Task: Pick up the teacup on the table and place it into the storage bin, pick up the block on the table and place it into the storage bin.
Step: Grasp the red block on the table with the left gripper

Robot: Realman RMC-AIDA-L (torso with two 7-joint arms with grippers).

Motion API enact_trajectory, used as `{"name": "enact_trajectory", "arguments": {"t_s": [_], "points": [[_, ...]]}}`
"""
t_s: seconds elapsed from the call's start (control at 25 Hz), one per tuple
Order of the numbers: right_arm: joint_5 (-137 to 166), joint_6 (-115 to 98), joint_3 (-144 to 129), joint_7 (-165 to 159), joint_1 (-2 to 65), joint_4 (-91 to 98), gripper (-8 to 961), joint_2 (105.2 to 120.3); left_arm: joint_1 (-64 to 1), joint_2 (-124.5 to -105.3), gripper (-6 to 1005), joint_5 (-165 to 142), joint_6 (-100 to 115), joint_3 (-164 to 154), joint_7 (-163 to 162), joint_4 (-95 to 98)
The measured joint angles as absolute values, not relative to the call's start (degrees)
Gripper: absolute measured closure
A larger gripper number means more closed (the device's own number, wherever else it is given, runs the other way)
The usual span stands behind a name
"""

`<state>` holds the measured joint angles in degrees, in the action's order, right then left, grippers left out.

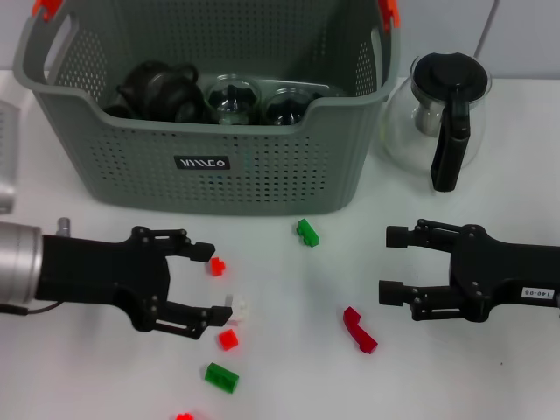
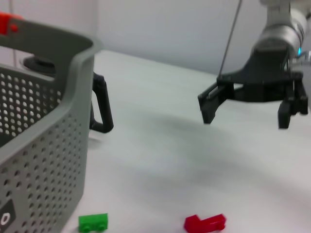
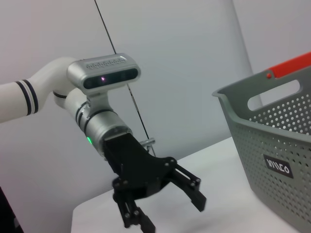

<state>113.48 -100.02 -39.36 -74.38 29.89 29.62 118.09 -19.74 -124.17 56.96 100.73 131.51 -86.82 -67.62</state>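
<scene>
Storage bin [image 1: 219,166]: at table's far side, long axis left–right, logo label facing the robot; dark teapot and glass cups inside, partly hidden by its wall.
Blocks: white block [image 1: 237,308] on the table, just beyond the tip of the left gripper's nearer finger; red block [image 1: 217,266] just beside.
Left gripper: spread wide.
Right gripper [image 1: 391,263]: released, empty, near dark-red block [image 1: 359,329].
Surroundings: glass pot [image 1: 437,118] right of bin.

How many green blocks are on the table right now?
2: one green block just in front of the storage bin, another near the table's front edge. Others may be hidden.
</scene>
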Motion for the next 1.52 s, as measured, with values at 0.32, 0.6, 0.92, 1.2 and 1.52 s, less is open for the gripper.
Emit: {"name": "enact_trajectory", "arguments": {"t_s": [0.32,0.6,0.92,1.2,1.52], "points": [[113.4,-100.0,-39.3,-74.3,29.5,29.6,13,118.04,-21.8,-124.21,116,54.9,92.1,128.6,-87.7,-63.8],[113.3,-99.6,-39.3,-74.2,29.6,29.6,12,118.20,-23.7,-124.03,152,51.7,82.8,126.1,-85.6,-58.6],[113.2,-99.6,-39.3,-74.2,29.5,29.6,12,118.30,-26.1,-124.11,227,49.7,73.3,122.9,-84.9,-53.3],[113.2,-99.7,-39.3,-74.2,29.4,29.6,13,118.30,-26.2,-124.29,268,49.0,71.2,121.9,-85.2,-52.9],[113.2,-99.9,-39.3,-74.2,29.4,29.6,12,118.30,-26.2,-124.19,462,48.8,70.6,121.4,-85.0,-52.9]]}}
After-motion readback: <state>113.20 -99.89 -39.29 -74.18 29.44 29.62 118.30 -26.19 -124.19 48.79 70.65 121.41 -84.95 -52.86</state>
